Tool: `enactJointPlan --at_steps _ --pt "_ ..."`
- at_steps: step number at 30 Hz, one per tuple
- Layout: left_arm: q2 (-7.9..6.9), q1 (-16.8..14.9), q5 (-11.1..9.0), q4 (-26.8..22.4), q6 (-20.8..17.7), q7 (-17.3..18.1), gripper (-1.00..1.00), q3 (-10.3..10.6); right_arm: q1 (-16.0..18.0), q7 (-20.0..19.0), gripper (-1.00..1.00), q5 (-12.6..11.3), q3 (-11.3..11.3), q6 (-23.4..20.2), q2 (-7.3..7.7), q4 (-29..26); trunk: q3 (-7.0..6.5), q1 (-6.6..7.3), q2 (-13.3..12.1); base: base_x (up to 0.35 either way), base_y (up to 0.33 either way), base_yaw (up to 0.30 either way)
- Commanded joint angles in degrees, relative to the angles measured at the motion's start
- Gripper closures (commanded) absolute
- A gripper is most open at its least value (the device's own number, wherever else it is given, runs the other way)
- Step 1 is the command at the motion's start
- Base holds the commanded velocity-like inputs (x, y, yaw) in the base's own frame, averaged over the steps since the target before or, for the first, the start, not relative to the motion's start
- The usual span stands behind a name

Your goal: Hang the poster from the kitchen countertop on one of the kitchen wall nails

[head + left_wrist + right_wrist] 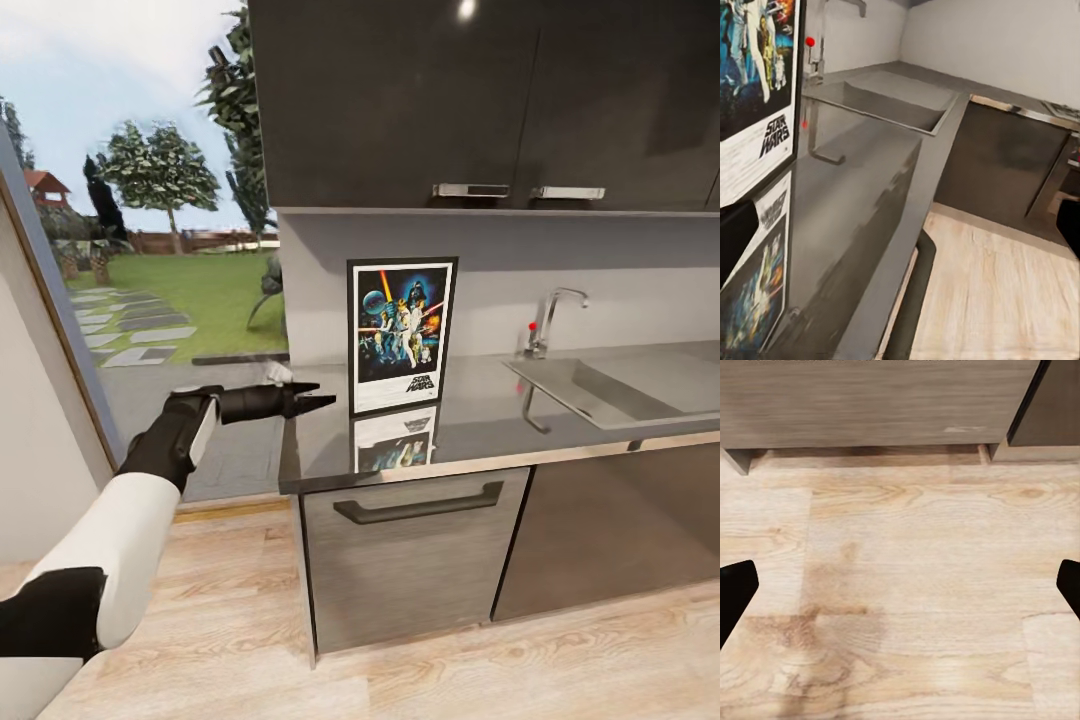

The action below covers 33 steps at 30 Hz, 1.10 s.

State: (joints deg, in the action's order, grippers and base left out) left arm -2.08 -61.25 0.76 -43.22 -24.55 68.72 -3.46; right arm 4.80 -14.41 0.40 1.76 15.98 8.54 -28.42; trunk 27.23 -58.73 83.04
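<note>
The poster stands upright on the kitchen countertop, standing free in front of the grey backsplash, its reflection in the glossy slab below it. My left gripper is open at the counter's left end, level with the poster's bottom edge and a short gap to its left. In the left wrist view the poster looms close beside one finger. My right gripper is open, hanging over the wooden floor with nothing between its fingers. The wall nails are out of view.
An inset steel sink with a chrome tap lies right of the poster. Dark upper cabinets overhang the counter. A drawer front with a black handle sits below. A large window stands at the left.
</note>
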Motion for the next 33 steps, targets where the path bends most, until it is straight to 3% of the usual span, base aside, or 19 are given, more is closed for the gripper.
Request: enactJointPlan --at_steps 1,13,15,18,21,25,27,30,33 --pt "-0.05 -0.13 1.67 0.24 -0.03 0.27 -1.0 -0.22 0.03 -0.35 -1.0 -0.08 0.33 0.18 -0.01 0.03 0.06 0.0 0.03 0.0 0.0 0.0" --pt "-0.28 -0.19 3.32 1.62 0.48 0.22 -1.0 -0.72 -0.03 -0.35 -1.0 -0.53 0.75 3.23 0.2 -0.14 0.06 0.0 0.03 0.0 0.0 0.0" --pt "-0.28 -0.19 3.93 2.57 1.73 0.2 -1.0 -0.71 -0.16 -0.35 -1.0 -0.63 1.51 4.36 0.28 -0.18 0.06 0.0 0.03 0.0 0.0 0.0" --pt "-0.23 -0.19 4.92 4.15 4.17 0.19 -1.0 -0.76 -0.42 -0.53 -1.0 -0.71 4.91 6.38 0.29 -0.39 0.06 0.0 0.03 0.0 0.0 0.0" --pt "-0.21 -0.19 5.25 4.7 5.0 0.19 -1.0 -0.81 -0.56 -0.59 -1.0 -0.68 6.67 7.33 0.29 -0.49 0.06 0.0 0.03 0.0 0.0 0.0" --pt "-0.21 -0.19 5.41 4.9 5.38 0.19 -1.0 -0.84 -0.68 -0.61 -1.0 -0.71 7.56 8.07 0.32 -0.57 0.06 0.0 0.03 0.0 0.0 0.0" --pt "-0.2 -0.19 5.45 4.95 5.47 0.19 -1.0 -0.84 -0.74 -0.61 -1.0 -0.73 7.78 9.95 0.27 -0.62 0.06 0.0 0.03 0.0 0.0 0.0" --pt "-0.25 -0.19 5.47 4.97 5.54 0.19 -1.0 -0.9 -0.93 -0.59 -1.0 -0.72 7.93 16.24 0.08 -0.61 0.06 0.0 0.03 0.0 0.0 0.0" --pt "-0.25 -0.19 5.48 4.98 5.55 0.19 -1.0 -0.92 -1.81 -0.6 -1.0 -0.86 8.0 18.44 0.04 -1.01 0.06 0.0 0.03 0.0 0.0 0.0"
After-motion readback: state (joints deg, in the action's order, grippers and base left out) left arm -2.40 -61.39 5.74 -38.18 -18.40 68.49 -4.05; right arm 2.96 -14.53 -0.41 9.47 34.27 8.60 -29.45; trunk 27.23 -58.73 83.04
